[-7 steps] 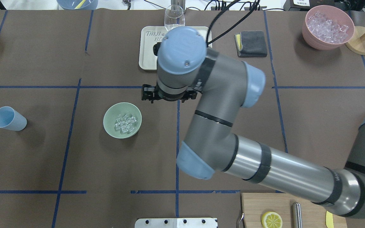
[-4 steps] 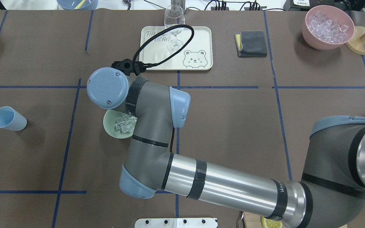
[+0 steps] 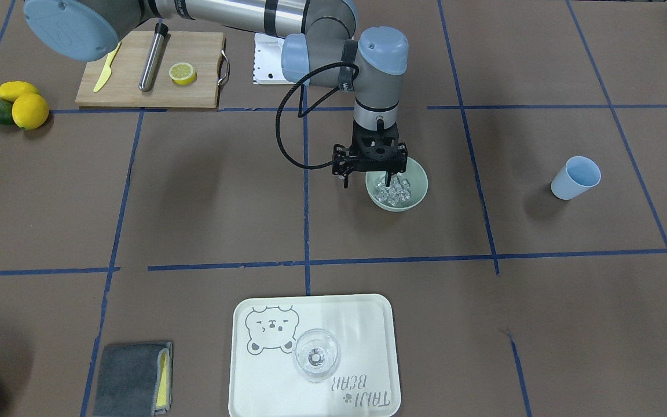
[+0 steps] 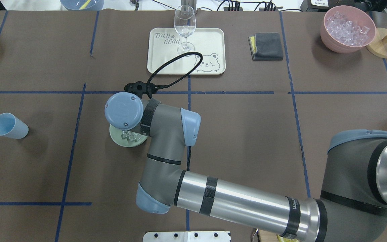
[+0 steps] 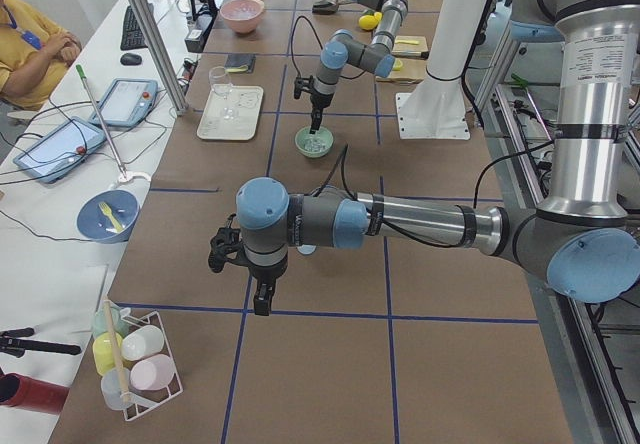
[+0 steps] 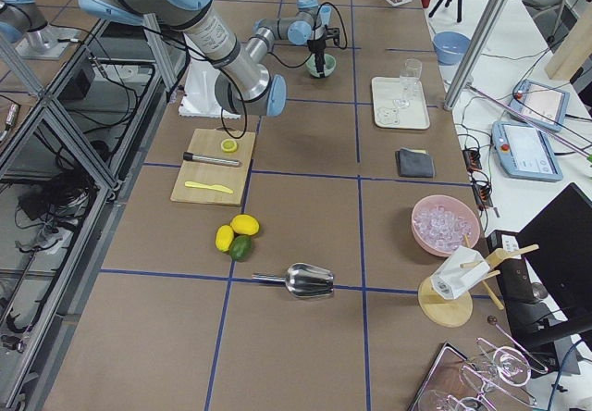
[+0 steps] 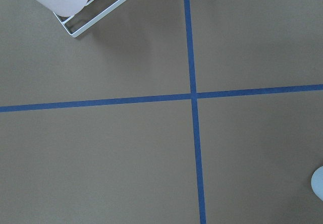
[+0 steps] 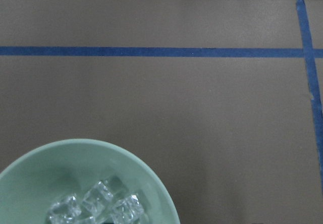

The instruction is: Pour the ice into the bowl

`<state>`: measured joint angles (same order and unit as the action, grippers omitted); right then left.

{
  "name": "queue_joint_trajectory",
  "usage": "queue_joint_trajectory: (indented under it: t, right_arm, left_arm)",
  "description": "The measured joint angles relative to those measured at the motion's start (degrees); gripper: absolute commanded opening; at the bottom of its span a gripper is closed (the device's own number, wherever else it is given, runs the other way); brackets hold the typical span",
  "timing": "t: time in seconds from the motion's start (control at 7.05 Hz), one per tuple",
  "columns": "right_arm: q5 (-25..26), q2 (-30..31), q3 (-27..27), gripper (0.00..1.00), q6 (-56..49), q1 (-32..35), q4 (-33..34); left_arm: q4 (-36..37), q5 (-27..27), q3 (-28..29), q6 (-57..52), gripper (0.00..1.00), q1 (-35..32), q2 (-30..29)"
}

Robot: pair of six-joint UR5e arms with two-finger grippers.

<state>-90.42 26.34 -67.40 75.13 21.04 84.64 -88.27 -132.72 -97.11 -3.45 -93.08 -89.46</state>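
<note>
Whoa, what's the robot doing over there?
The right arm reaches down to the green bowl. Its jaws are open and seem to straddle the rim, one finger inside and one outside. The bowl already holds a small heap of ice cubes. The light blue cup stands off to the side, and the left arm hangs over the table elsewhere.

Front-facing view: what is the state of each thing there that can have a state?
bowl: upright, holds ice
right gripper: open, holds nothing, low over the bowl
light blue cup: upright, empty
wine glass: upright on the tray, empty
lemon slice: cut, on the board
cloth: folded
</note>
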Motion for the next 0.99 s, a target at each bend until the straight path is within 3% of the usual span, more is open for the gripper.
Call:
queue_joint_trajectory:
  t: [0.99]
  right_arm:
    - [-3.83, -0.23, -1.53, 0.0, 0.0, 0.2, -0.26]
  left_arm:
    - [-1.47, 0.01, 0.43, 0.02, 1.0, 0.0, 0.22]
